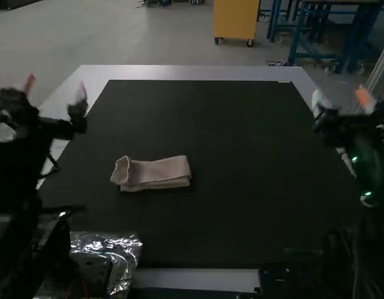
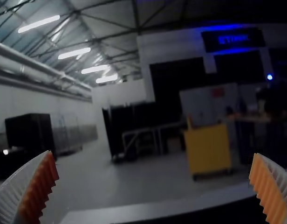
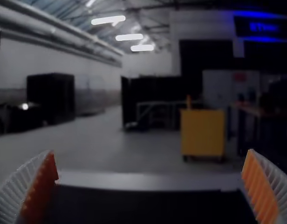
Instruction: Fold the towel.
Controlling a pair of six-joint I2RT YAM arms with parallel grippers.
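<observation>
Pinkish towel (image 1: 159, 172): folded into a compact layered strip, left of centre on the black mat (image 1: 242, 143); left end puffed up in a loose curl, layers showing along near side.
Desk (image 1: 192, 73): pale rim round the mat.
Left claw (image 1: 55, 88): fingers spread, empty, beyond the mat's left edge.
Right claw (image 1: 340, 98): likewise spread and empty, at the right edge, well apart from cloth.
Fold step: judged at or near completion.
Next move: probably none needed; if tidying, left claw should lightly flatten the curl without dragging layers apart.
</observation>
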